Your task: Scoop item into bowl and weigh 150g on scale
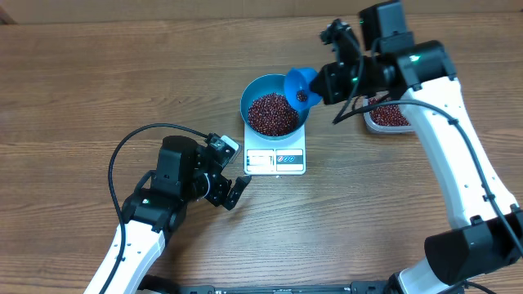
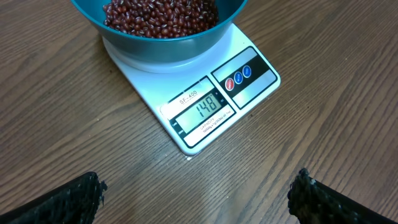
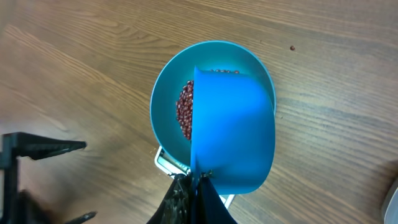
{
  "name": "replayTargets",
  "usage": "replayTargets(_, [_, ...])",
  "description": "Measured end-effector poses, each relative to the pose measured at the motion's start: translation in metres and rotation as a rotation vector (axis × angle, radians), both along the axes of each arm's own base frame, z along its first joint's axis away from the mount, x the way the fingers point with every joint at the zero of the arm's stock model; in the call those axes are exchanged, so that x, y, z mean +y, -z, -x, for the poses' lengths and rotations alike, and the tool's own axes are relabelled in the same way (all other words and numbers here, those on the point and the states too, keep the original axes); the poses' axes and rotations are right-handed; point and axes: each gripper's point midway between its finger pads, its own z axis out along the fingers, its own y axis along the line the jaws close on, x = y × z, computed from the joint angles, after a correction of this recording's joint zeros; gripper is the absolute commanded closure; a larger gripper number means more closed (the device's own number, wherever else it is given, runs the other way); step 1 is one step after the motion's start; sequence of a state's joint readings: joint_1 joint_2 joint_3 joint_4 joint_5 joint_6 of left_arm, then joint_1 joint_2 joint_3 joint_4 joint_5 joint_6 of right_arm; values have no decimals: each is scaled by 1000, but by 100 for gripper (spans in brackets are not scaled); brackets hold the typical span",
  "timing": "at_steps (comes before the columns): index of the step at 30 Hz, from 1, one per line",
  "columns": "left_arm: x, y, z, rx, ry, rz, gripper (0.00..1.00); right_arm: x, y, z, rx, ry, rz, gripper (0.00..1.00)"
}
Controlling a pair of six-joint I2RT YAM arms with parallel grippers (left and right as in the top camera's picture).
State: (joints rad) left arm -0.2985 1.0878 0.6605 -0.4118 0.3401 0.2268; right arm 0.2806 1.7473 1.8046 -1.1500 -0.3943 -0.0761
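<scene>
The left gripper (image 2: 198,186) hangs spread and empty just in front of the scale (image 1: 275,162), whose display (image 2: 205,107) reads 148. On the scale sits the bowl (image 1: 248,94), holding a heap of beans (image 1: 271,114). The scoop (image 1: 300,84) tilts over the bowl's right rim with a few beans in it, its handle pinched by the right gripper (image 1: 325,82). The tub (image 1: 384,114) lies further right. Only a few more beans are needed: tip gently, let them trickle, and keep the scoop off the rim so the reading stays true.
</scene>
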Motion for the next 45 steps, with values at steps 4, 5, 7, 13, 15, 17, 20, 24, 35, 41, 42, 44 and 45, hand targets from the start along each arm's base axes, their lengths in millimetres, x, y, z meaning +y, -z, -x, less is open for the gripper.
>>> replayTargets(4, [0,0,0,0,0,0,0,14,3,2,-36,-8,73,96])
replayTargets(5, [0,0,0,0,0,0,0,17,4,2,-48,-9,90,96])
replayTargets(7, [0,0,0,0,0,0,0,23,4,3,-70,-10,120,96])
replayTargets(13, [0,0,0,0,0,0,1,36,4,3,-136,-16,198,96])
replayTargets(15, [0,0,0,0,0,0,0,38,3,2,-158,-12,223,96])
replayTargets(17, [0,0,0,0,0,0,1,40,1,0,-185,-5,248,96])
replayTargets(20, [0,0,0,0,0,0,1,42,1,0,-206,-1,273,96])
replayTargets(24, [0,0,0,0,0,0,0,43,0,-1,-224,5,295,96])
replayTargets(35, [0,0,0,0,0,0,0,39,-2,-5,-246,16,322,96])
replayTargets(41, [0,0,0,0,0,0,0,42,-2,-4,-257,-6,331,96])
replayTargets(42, [0,0,0,0,0,0,1,43,-2,-3,-258,-11,331,96])
replayTargets(44, [0,0,0,0,0,0,1,44,-2,-3,-263,-21,334,96])
replayTargets(45, [0,0,0,0,0,0,0,45,-2,-2,-266,-23,335,96])
